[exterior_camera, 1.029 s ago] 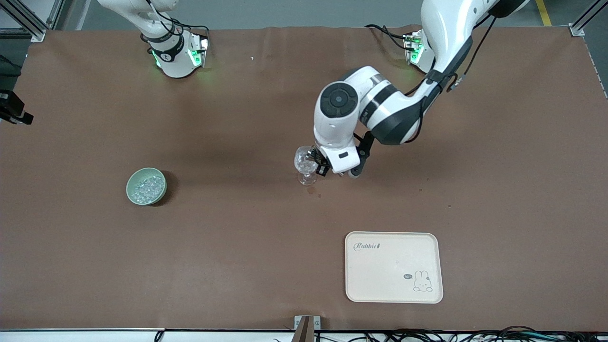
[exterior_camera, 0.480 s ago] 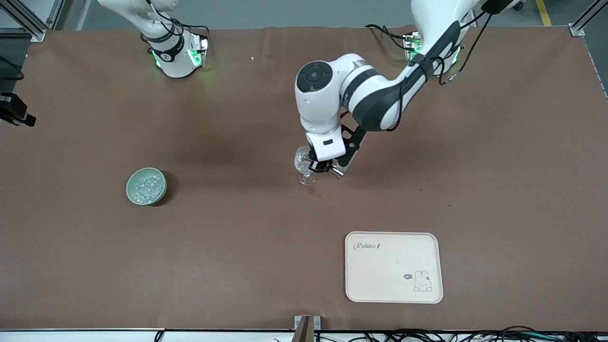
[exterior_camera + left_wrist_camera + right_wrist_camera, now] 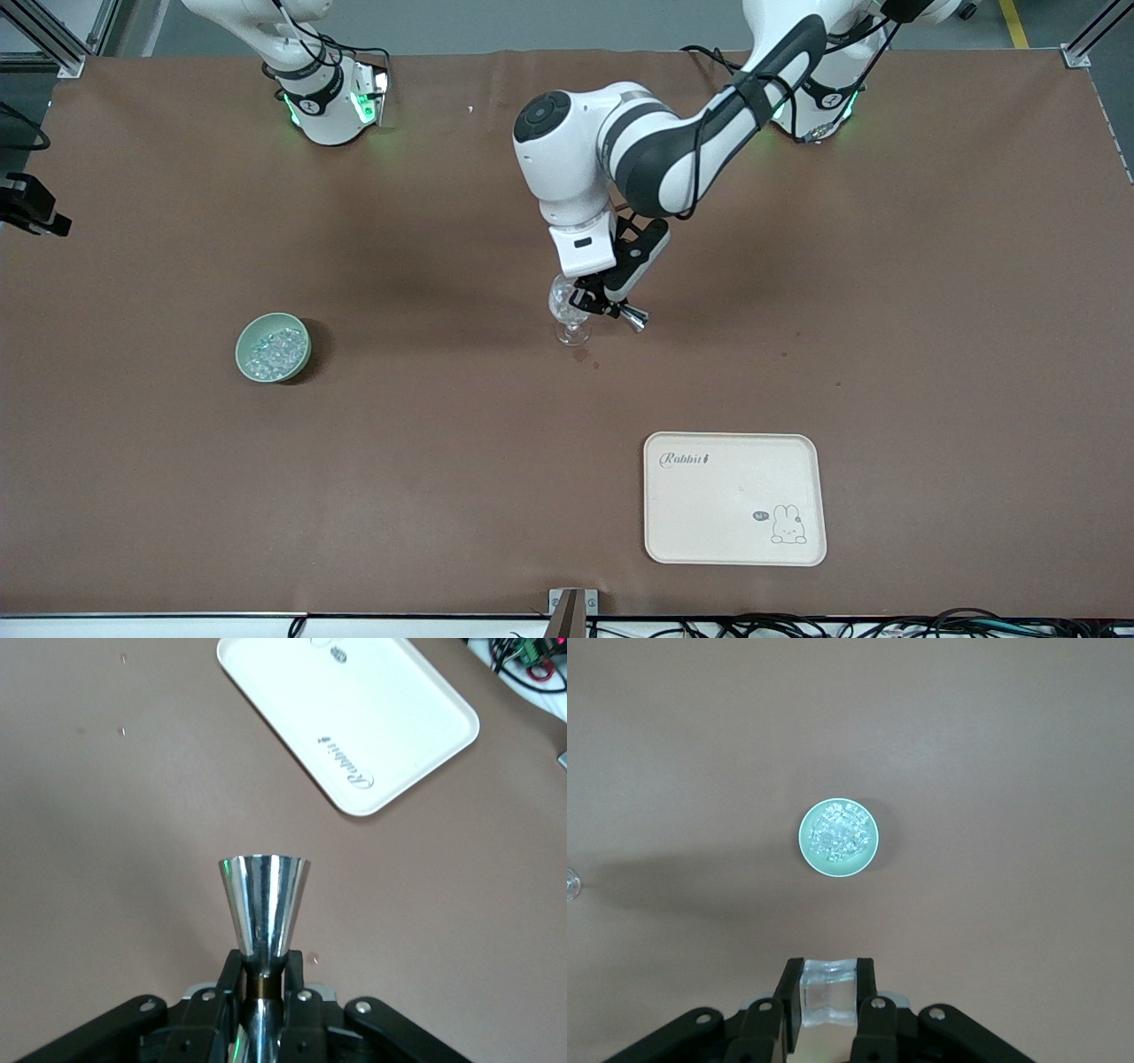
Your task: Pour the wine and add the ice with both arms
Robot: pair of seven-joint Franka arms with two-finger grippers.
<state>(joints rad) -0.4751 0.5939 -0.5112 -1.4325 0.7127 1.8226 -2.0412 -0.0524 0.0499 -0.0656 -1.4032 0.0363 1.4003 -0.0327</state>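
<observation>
The left gripper (image 3: 611, 308) hangs right over the stemmed glass (image 3: 568, 312) in the middle of the bench (image 3: 930, 310), jaws clamped on the waist of a shiny metal jigger (image 3: 263, 904), which shows tipped beside the glass bowl in the front view. So this looks like the pour itself, or its tail end; whether anything is running from the cup can't be made out. There are a couple of dark spots on the bench just in front of the glass foot, possibly drips. Over at the right arm's end, the ice (image 3: 272, 349) sits heaped in a small green bowl (image 3: 252, 331), well apart from the glass. The right gripper (image 3: 827, 999) hovers high over that bowl, jaws closed on a clear, glassy block, waiting. The cream tray (image 3: 733, 497) with the rabbit print lies nearer the front camera, nothing on it. Next call, I'd say: the jigger must be levelled and carried clear without knocking the rim, since that tall glass would topple easily, and then the ice has to travel across to it.
</observation>
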